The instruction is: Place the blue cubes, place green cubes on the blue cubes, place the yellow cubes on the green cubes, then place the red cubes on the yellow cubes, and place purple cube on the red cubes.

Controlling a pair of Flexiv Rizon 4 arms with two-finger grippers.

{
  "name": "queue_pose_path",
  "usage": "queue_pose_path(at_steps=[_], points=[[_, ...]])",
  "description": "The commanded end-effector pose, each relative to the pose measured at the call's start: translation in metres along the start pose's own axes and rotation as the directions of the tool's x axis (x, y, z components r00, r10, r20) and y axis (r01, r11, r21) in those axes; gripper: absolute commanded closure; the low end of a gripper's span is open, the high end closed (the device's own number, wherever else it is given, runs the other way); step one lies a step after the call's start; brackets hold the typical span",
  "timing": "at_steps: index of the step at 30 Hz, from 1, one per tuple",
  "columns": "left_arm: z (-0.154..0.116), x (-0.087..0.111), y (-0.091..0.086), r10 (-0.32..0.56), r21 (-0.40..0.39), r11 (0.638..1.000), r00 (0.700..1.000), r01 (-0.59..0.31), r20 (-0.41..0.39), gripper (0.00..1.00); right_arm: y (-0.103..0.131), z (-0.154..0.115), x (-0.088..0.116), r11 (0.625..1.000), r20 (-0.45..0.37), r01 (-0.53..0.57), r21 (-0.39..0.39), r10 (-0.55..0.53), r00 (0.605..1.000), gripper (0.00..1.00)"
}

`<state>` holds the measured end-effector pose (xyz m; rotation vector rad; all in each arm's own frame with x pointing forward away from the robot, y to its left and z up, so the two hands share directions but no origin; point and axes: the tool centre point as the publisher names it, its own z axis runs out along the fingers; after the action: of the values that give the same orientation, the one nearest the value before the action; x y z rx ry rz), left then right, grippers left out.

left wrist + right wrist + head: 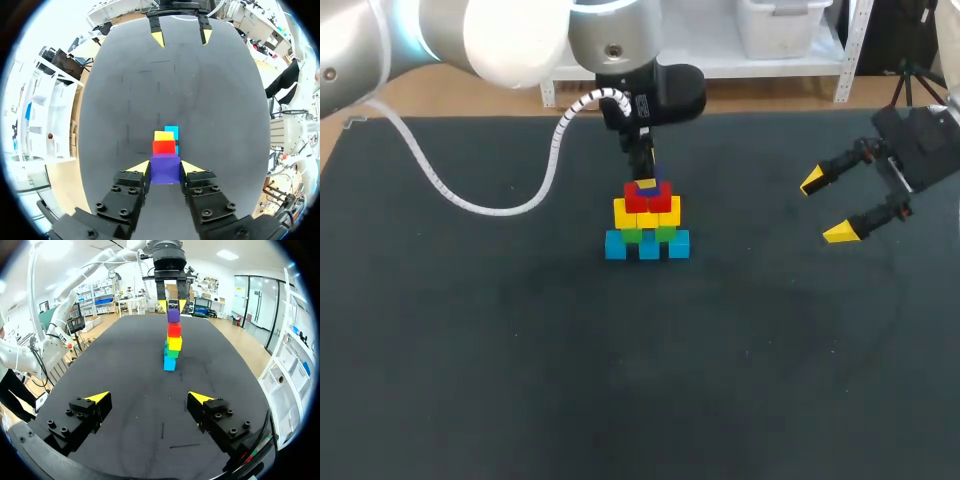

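Purple cube (173, 315): tops pyramid (647, 225) of red, yellow, green and blue tiers. Left pincer (165, 166) clamps it; right pincer (149, 398) wide.

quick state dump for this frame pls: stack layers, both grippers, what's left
stack: blue cubes at base, then green cubes, yellow cubes, red cubes, purple cube on top
left gripper: above the stack, shut on the purple cube
right gripper: open, empty, apart from the stack
table: dark surface
remaining: probably just releasing the purple cube
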<state>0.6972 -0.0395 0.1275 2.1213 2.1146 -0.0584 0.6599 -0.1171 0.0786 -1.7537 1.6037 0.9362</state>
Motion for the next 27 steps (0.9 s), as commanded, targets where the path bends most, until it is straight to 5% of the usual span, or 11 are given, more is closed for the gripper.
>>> queue_pose_path(at_steps=[1, 27], points=[[0.0001, -0.0011, 0.0026, 0.005, 0.006, 1.0, 1.0, -0.005, -0.003, 0.81, -0.0003, 0.0005, 0.0002, 1.0, 0.001, 0.001, 0.0, -0.001, 1.0, 0.0], [0.0009, 0.0007, 0.0048, 0.006, 0.008, 1.0, 1.0, -0.006, -0.004, 0.61, -0.0003, 0.0005, 0.0002, 1.0, 0.001, 0.001, 0.0, -0.001, 1.0, 0.0]])
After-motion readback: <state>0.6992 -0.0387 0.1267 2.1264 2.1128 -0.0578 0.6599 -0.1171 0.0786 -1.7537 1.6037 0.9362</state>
